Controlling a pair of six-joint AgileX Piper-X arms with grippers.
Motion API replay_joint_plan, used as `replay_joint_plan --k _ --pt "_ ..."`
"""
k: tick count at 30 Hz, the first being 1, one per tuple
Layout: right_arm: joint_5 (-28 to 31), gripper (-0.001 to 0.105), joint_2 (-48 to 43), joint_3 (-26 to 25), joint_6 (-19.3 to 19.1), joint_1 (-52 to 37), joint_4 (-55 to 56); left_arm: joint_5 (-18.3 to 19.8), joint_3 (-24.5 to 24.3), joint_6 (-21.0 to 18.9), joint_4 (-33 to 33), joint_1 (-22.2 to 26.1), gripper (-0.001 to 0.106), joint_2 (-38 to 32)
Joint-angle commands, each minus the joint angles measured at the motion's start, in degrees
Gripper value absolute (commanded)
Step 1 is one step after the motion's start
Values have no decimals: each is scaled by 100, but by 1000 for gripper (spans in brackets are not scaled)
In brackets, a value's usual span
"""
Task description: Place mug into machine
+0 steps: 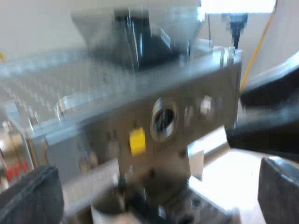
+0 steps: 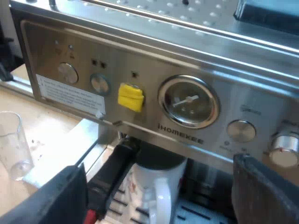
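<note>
One espresso machine [image 2: 201,60] looms largest, its steel front seen close in the right wrist view; in the left wrist view its bean hopper [image 1: 140,32] sits on top. It stands on a pale wooden surface [image 2: 46,121]. My right gripper [image 2: 156,170] hangs before the machine's front, fingers spread wide and holding nothing. My left gripper [image 1: 159,168] faces the machine too, fingers likewise apart and empty. The white mug [image 2: 142,179] stands upright inside the machine, on the slotted tray directly under the brew head, its handle turned outward toward my right gripper. The holder [image 2: 114,163] is locked in above it, its dark handle slanting out just beside the mug to a red end. A clear measuring glass [image 2: 14,144] stands upright on the surface, apart from the machine. On the front panel sit a round gauge [image 2: 189,101] and, beside it, a small yellow button [image 2: 131,97].
</note>
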Motion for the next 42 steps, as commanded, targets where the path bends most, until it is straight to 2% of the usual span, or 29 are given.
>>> replay_joint_plan --k 1,5,8,11,13,14,16,17,19,21,27,29,33,38,42 --pt "-668 66 -615 -53 -67 -650 409 -418 -641 -268 -48 -2 85 308" --pt "-906 66 -1092 -53 -96 -1386 702 -517 -1104 -267 -33 133 85 641" --pt "-1307 66 -1448 -53 -95 -2044 1102 -415 -1368 -267 64 523 85 918" --pt "-1558 66 -1698 -53 -95 -2541 1513 -106 -1564 -314 163 1100 85 1174" --pt "-1720 66 -1985 -53 -95 -3184 1962 228 -1646 -326 162 1706 85 1295" --pt "-1777 66 -2104 -53 -124 -3430 2161 305 -1658 -326 162 1812 85 1317" --pt "-1939 66 -2347 -53 -264 -4044 2509 765 -1682 -350 208 2452 85 1344" --pt "-1945 66 -2383 -53 -291 -4201 2551 870 -1680 -349 242 2607 85 1342" --pt "-1947 66 -2549 -53 -452 -4729 2690 897 -1701 -349 447 3117 85 1342" --pt "-2061 66 -2721 -34 -546 -5235 2717 881 -1738 -349 668 3354 85 1342" --pt "-2600 66 -3186 148 -739 -6339 2686 882 -1797 -299 949 3381 85 1140" --pt "-2798 66 -3511 320 -752 -6706 2686 882 -1798 -299 1070 3381 85 885" --pt "-2889 66 -4096 530 -752 -6865 2698 748 -1798 -299 1373 3381 85 441" --pt "-2889 66 -4946 707 -752 -6864 2741 250 -1798 -160 1946 3381 85 -262" --pt "-2889 66 -5461 760 -752 -6864 2995 146 -1798 -87 2289 3381 85 -744"
